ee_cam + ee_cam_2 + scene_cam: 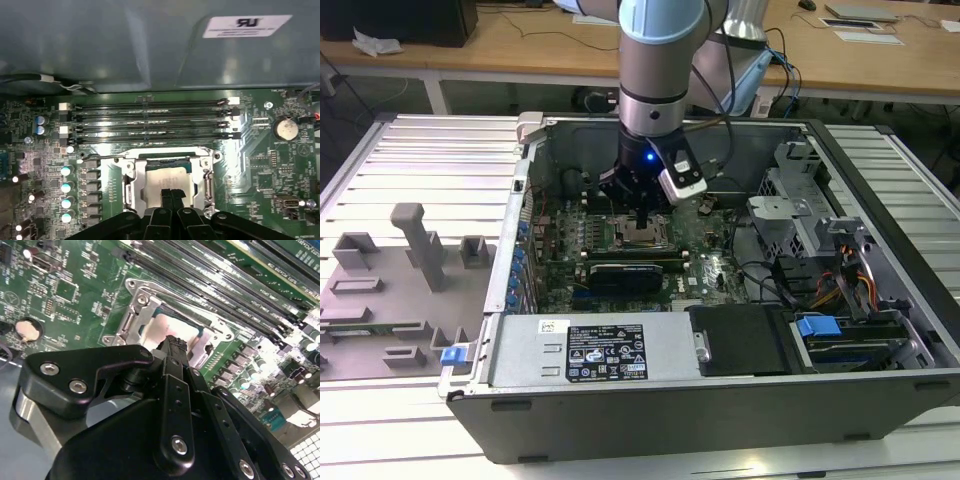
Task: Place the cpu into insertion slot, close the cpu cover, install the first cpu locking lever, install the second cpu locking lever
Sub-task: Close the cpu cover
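Above the insertion slot (650,240), the arm (655,70) stands vertical, its hand (172,195) closed, tip meeting the cpu (157,180).

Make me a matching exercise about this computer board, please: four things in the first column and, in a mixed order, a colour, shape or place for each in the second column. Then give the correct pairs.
Things
1. cpu
2. gripper
3. coin battery
4. memory slots

Descriptions
A. long and black, in parallel rows
B. round and silver, on the green motherboard
C. pale grey square inside the cpu cover
D. black, fingers together just over the chip

Pairs: 1-C, 2-D, 3-B, 4-A
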Robot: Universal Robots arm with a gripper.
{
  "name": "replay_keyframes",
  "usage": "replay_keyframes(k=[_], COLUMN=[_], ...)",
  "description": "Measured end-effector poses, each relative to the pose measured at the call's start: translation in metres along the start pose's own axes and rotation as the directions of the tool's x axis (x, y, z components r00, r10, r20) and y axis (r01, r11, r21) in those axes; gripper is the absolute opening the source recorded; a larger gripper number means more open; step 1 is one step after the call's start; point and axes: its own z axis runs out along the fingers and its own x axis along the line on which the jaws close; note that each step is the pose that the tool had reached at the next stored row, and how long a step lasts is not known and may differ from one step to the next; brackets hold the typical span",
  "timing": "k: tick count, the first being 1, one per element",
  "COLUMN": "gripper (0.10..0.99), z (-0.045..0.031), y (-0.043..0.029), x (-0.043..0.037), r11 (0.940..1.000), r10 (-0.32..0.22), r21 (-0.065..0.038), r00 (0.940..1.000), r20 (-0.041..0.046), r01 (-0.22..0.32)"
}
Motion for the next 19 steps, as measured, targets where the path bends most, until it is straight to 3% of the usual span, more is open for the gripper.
replay_keyframes(k=[5,11,19], gripper=[0.106,0.106,0.106], z=[0.0018,0.0026,0.0076], y=[-0.0004,-0.002,-0.0033], x=[0.0033,0.0072,0.022], r11=[0.9988,0.9988,0.9983], r10=[-0.049,-0.05,-0.059], r21=[-0.001,0.001,0.001], r00=[0.9988,0.9988,0.9983], r20=[-0.0029,-0.0029,-0.0027], r01=[0.049,0.05,0.059])
